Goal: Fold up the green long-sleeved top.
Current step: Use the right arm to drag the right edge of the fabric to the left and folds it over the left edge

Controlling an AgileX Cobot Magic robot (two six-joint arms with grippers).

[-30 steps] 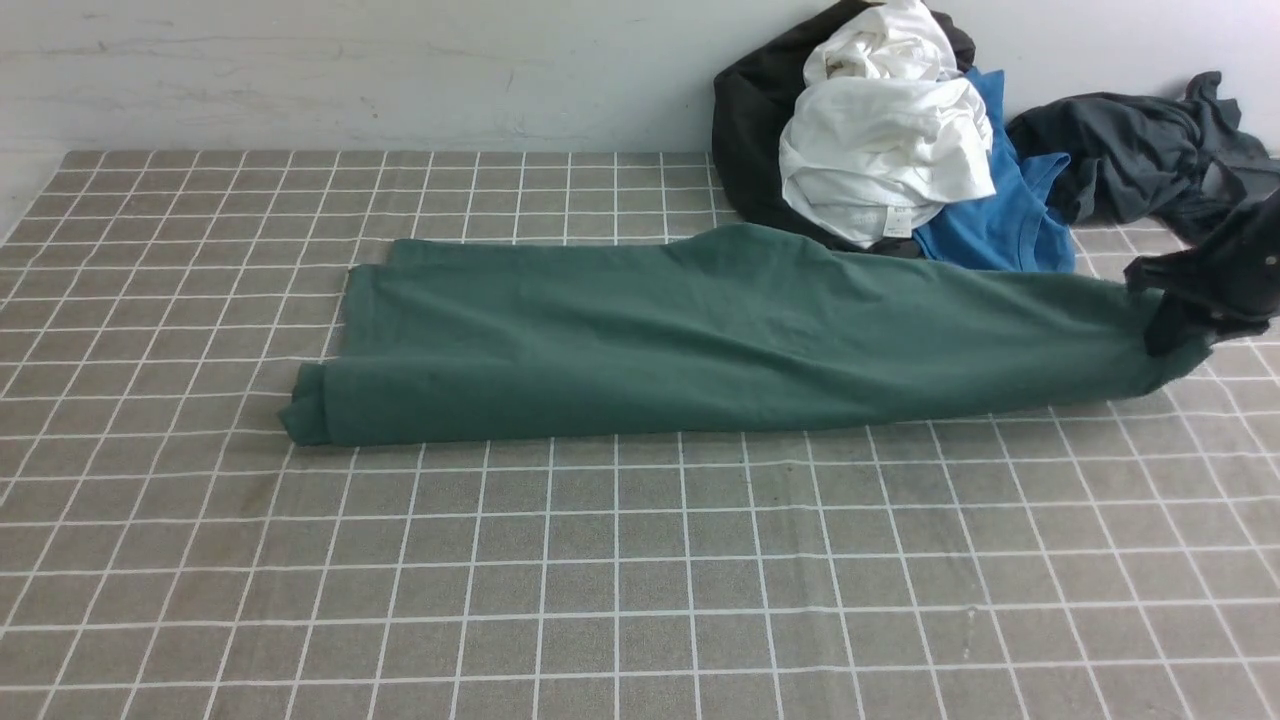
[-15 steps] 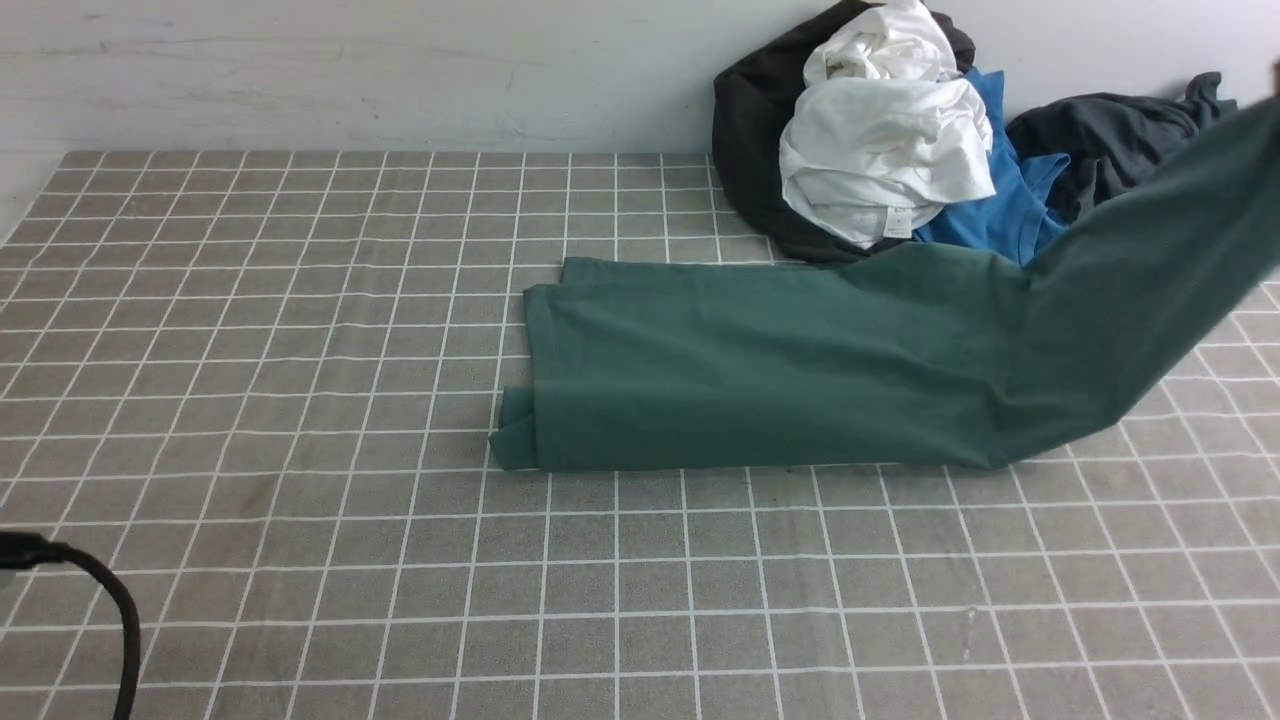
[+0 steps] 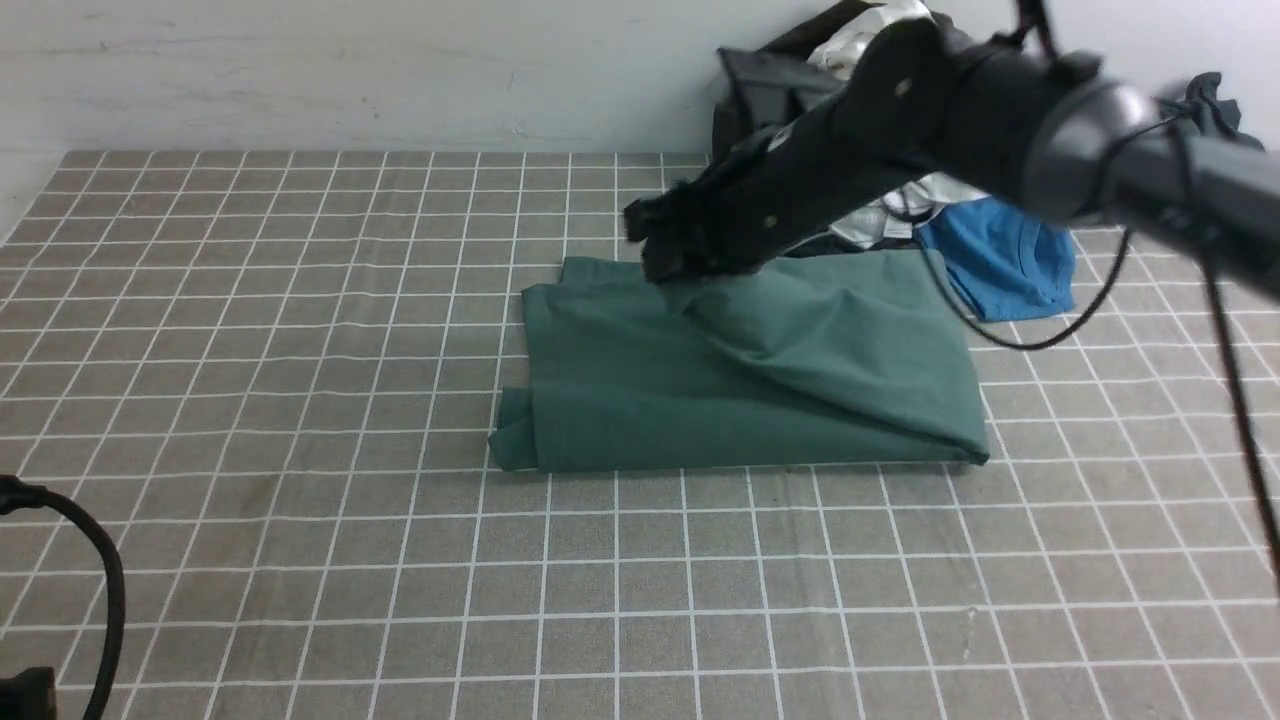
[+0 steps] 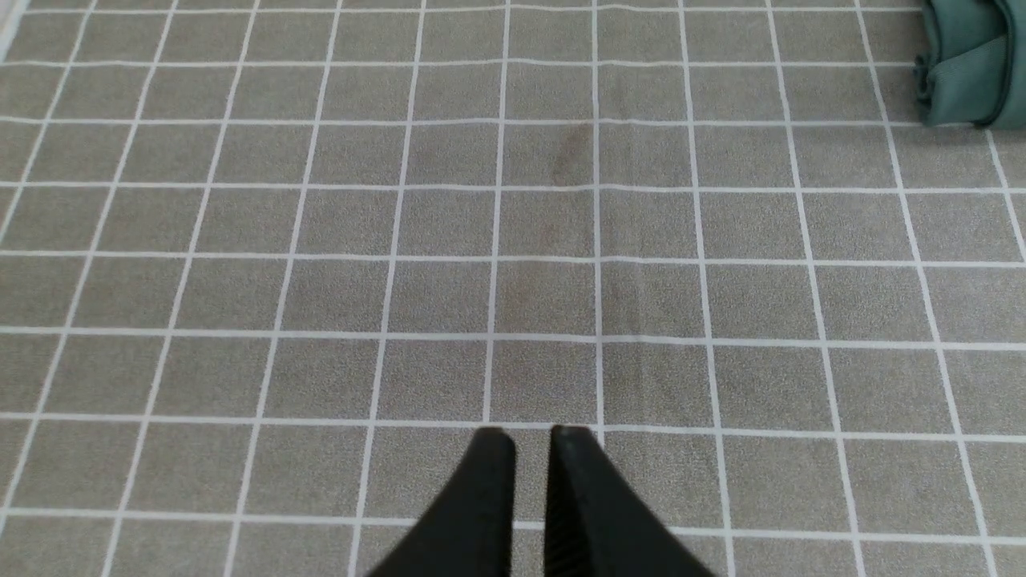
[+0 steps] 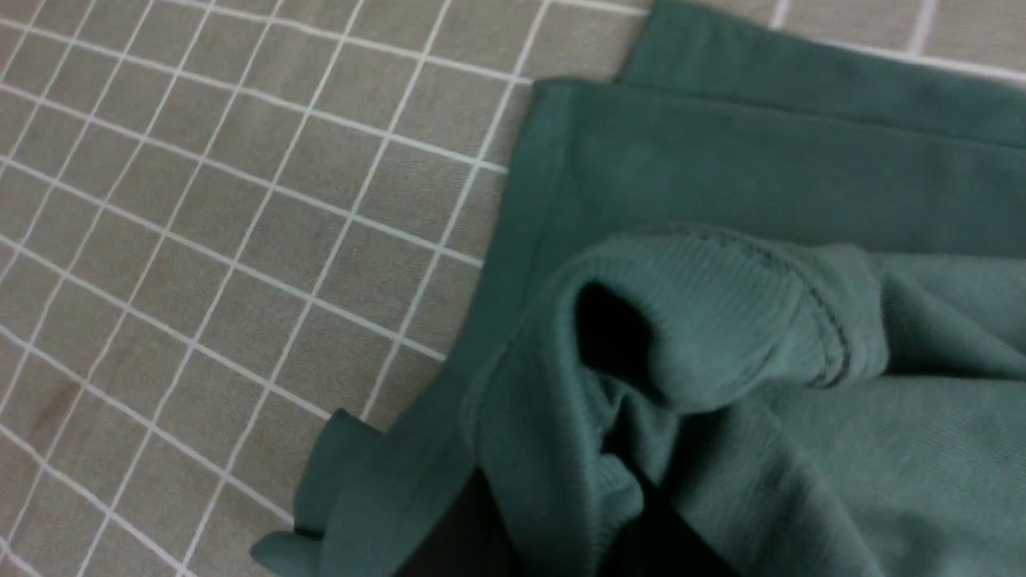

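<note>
The green top [image 3: 740, 390], soft matte cotton, lies doubled into a rough rectangle in the middle of the surface [image 3: 300, 580], a grey cloth gridded with thin white lines. The right hand [image 3: 660, 250] is clamped on a ribbed, stitched edge bunched up at the top's far side. The left hand [image 4: 531, 437] hangs over bare grid, its tapered black fingers almost together, holding nothing.

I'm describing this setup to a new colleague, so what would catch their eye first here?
The black robot arm reaching in from the right, its right claw pinching the dark green cotton long-sleeved top that lies folded over on the grey checked tabletop. Behind, by the wall, a bright blue shirt peeks from a heap of clothes.
</note>
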